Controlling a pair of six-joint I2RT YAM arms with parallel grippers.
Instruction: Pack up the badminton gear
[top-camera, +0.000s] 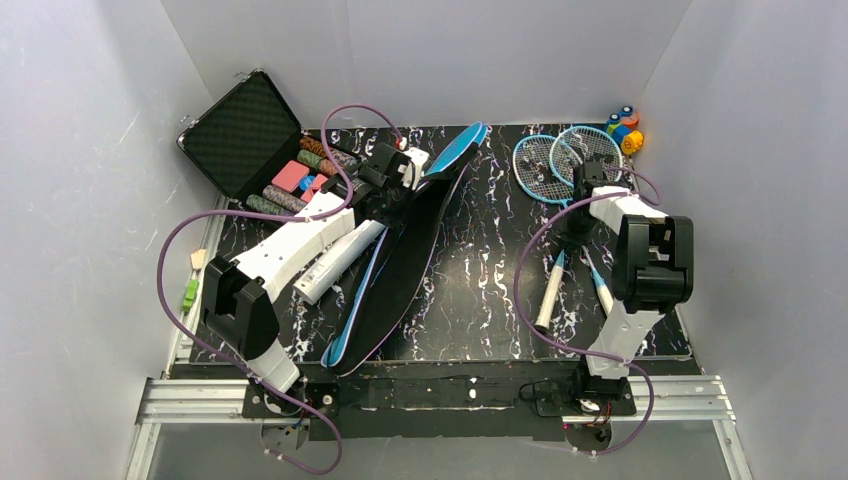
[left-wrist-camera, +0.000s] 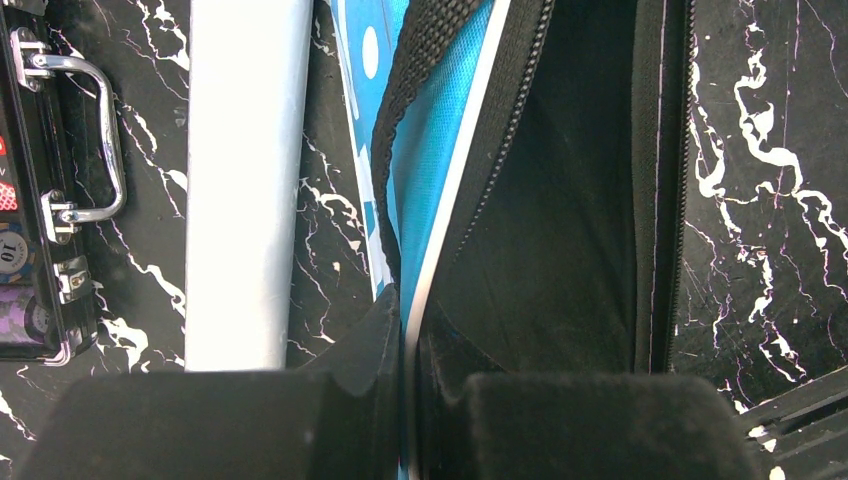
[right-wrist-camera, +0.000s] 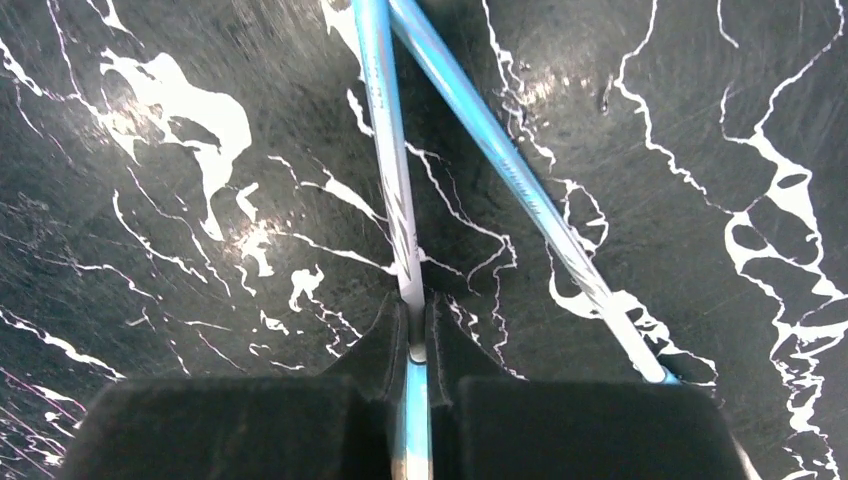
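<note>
The big blue bag (top-camera: 395, 265) lies open along the middle-left of the table, its black lining up. My left gripper (top-camera: 398, 178) is shut on the white-piped edge of the bag's blue flap (left-wrist-camera: 440, 170), beside the black strap (left-wrist-camera: 425, 60). The long white tube (top-camera: 335, 262) lies left of the bag and also shows in the left wrist view (left-wrist-camera: 245, 180). Two blue-framed rackets (top-camera: 560, 160) lie crossed at the right. My right gripper (top-camera: 576, 228) is shut on one racket's shaft (right-wrist-camera: 392, 170); the other shaft (right-wrist-camera: 520, 190) runs just to its right. No shuttlecocks are in view.
An open black case of coloured chips (top-camera: 250, 140) stands at the back left, its metal handle (left-wrist-camera: 95, 130) close to the tube. A small orange-and-blue toy (top-camera: 625, 128) sits at the back right corner. Small green and wooden pieces (top-camera: 191, 285) lie at the table's left edge.
</note>
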